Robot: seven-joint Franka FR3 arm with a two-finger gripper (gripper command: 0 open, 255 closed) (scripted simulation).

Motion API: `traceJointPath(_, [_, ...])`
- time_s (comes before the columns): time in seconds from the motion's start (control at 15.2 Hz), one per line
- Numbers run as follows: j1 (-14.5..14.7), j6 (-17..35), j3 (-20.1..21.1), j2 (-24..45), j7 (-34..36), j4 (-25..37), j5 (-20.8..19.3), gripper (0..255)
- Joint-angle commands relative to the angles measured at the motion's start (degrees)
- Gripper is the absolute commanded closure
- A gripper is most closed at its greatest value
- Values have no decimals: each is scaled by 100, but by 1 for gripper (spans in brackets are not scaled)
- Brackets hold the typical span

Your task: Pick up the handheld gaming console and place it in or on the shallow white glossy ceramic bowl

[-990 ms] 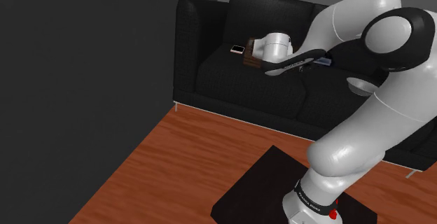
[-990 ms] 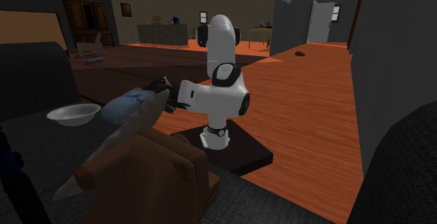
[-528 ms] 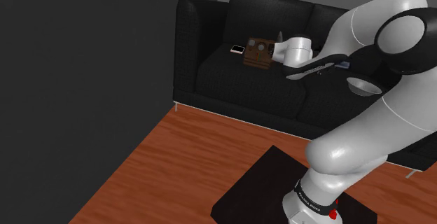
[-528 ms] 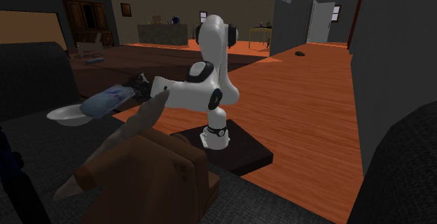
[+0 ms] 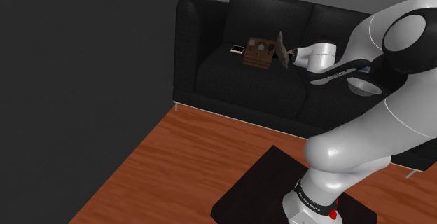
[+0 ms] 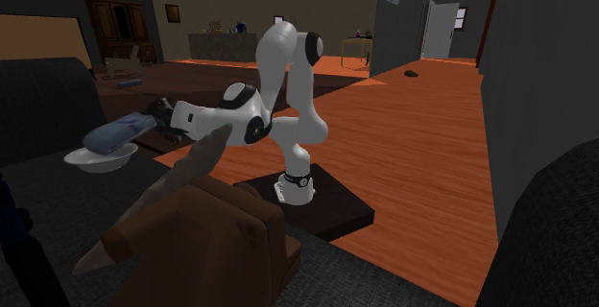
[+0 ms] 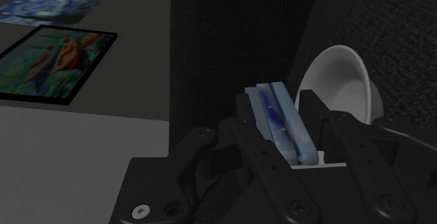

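Note:
The handheld console [image 6: 110, 136] is a flat blue and white slab, and my gripper [image 6: 146, 124] is shut on one end of it. It hangs level just above the shallow white bowl [image 6: 82, 162], which rests on the black sofa seat. In the wrist view the console [image 7: 276, 110] stands edge-on, clasped between the black fingers of my gripper [image 7: 281, 130], with the bowl [image 7: 347, 82] right beyond it. In the shoulder view the bowl [image 5: 362, 85] peeks out from behind my forearm at the sofa's right half.
On the black sofa [image 5: 224, 75] sit a brown box [image 5: 258, 52], a small phone-like slab [image 5: 238, 49] and a brown pointed piece [image 5: 281, 47]. The brown box [image 6: 206, 238] looms in the second exterior view's foreground. Framed pictures [image 7: 52, 61] lie beyond the sofa's side.
The arm has swung toward the shoulder view's right, away from the brown box, carrying the console. In the second exterior view the console moved left and now hangs over the bowl.

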Motion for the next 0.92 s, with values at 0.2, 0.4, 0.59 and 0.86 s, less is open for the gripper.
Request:
traceJointPath(0.2, [-393, 761, -570, 135, 27, 155, -605, 255])
traceJointPath(0.4, [-619, 1230, -914, 285, 65, 328, -936, 255])
traceJointPath(0.59, [-684, 1367, -1023, 419, 220, 332, -1049, 255])
traceJointPath(0.86, [-686, 1362, -1044, 587, 501, 223, -1091, 255])
